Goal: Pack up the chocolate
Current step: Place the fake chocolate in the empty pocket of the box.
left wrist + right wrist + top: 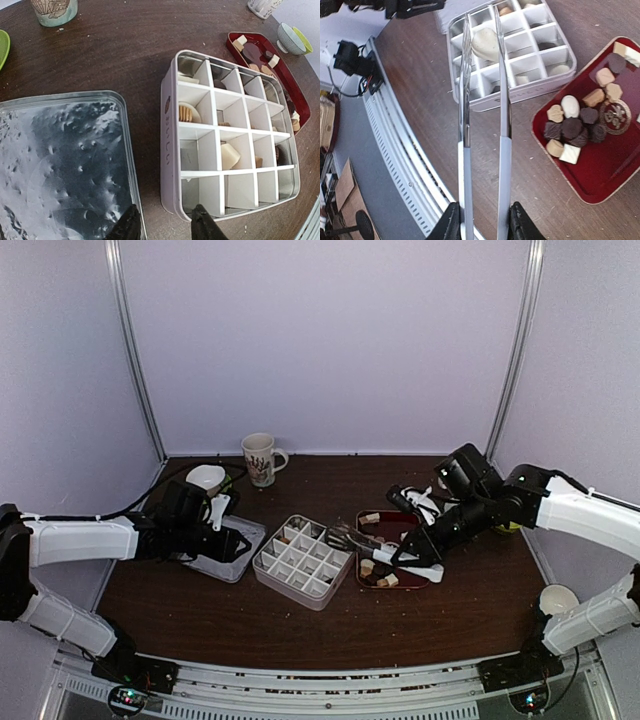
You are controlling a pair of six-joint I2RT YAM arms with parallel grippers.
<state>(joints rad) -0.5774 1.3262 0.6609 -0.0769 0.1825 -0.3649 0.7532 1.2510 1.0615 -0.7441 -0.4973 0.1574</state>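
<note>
Right arm: right fingers (449,225) closed on the handle end of the tongs (504,150), one finger against the outside of each metal arm. The tongs reach forward over the box (520,92). Their tips pinch a pale piece (484,44) of chocolate. In the wrist view the piece sits above the gridded cells. Cannot tell whether it touches a divider, or which cell it is over.

Left arm: left fingers (129,226) apart, nothing between them. They are low over the tabletop (200,610), at the near corner of the clear lid (60,165). The lid's rim runs into the gap between the fingers, but no grip on it is visible. The lid lies flat, left of the box and just beside it.

Chocolate:
- Most is in the dark red tray (600,175), right of the box and close to it. There, a heap of dark, tan and white pieces (575,127) lies toward the box end, and a few more sit at the far end.
- Some is in the box. A ribbed tan round (185,112) and a cream block (230,156) each have a cell of their own. A few smaller bits sit in other cells. Several cells show only bare bottom.

Other: mug (260,458) upright at the far edge of the tabletop, well apart from the box.
</note>
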